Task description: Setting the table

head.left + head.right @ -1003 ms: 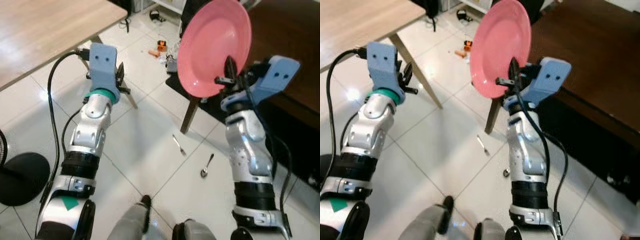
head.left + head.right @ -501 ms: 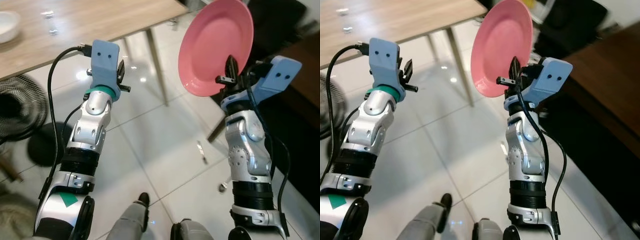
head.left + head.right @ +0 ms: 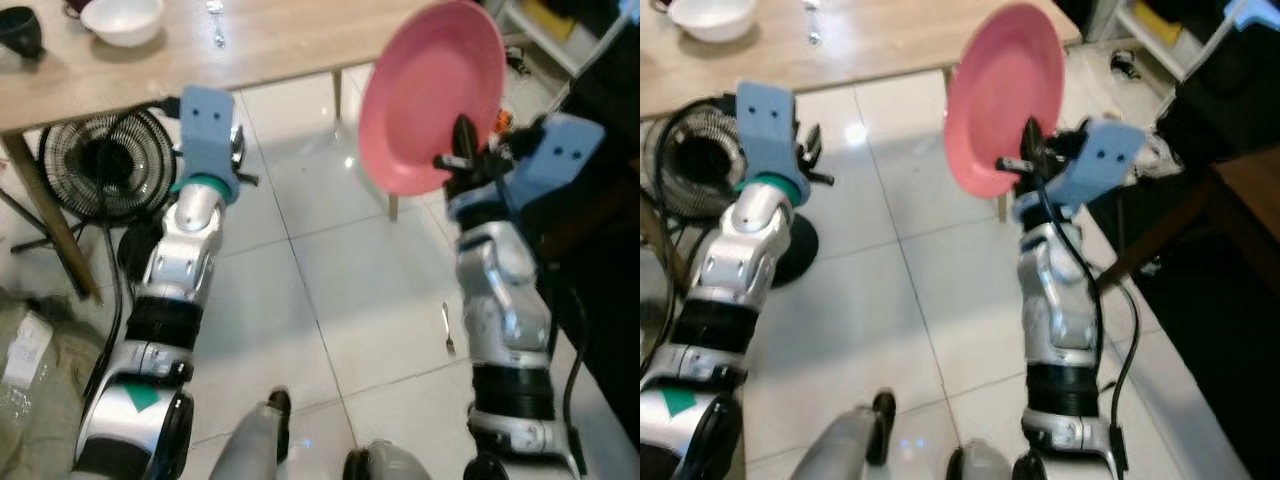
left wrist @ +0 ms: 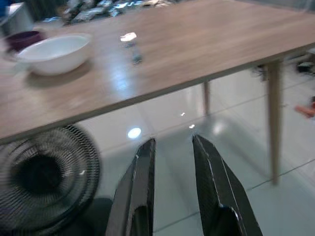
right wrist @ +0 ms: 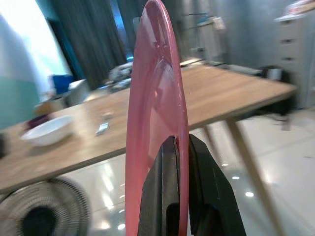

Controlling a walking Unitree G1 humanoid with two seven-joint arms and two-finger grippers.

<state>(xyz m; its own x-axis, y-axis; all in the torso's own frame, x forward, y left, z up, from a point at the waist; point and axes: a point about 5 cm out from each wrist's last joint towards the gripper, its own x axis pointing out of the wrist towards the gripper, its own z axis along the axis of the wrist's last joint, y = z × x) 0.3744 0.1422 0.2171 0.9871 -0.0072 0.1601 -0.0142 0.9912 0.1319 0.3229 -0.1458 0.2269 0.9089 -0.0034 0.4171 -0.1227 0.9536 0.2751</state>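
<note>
Left eye view: 1 pink plate [image 3: 430, 95] pinched by right gripper [image 3: 462, 150]; 1 white bowl [image 3: 122, 18] on table [image 3: 280, 40].

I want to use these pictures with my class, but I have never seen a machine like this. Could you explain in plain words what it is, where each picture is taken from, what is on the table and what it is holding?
This is a walking humanoid robot with two silver arms. Two pictures come from cameras in its head, looking down over its own arms. The other two come from cameras on its wrists, looking along the black fingers of each hand.

The right hand is shut on the rim of a pink plate, held up on edge. The left hand holds nothing, and its fingers stand apart, pointing toward the table.

Ahead is a wooden table. On it lie a white bowl, a small piece of cutlery and a dark cup. A black fan stands on the tiled floor under the table, and a fork lies on the floor beside the right arm.
</note>
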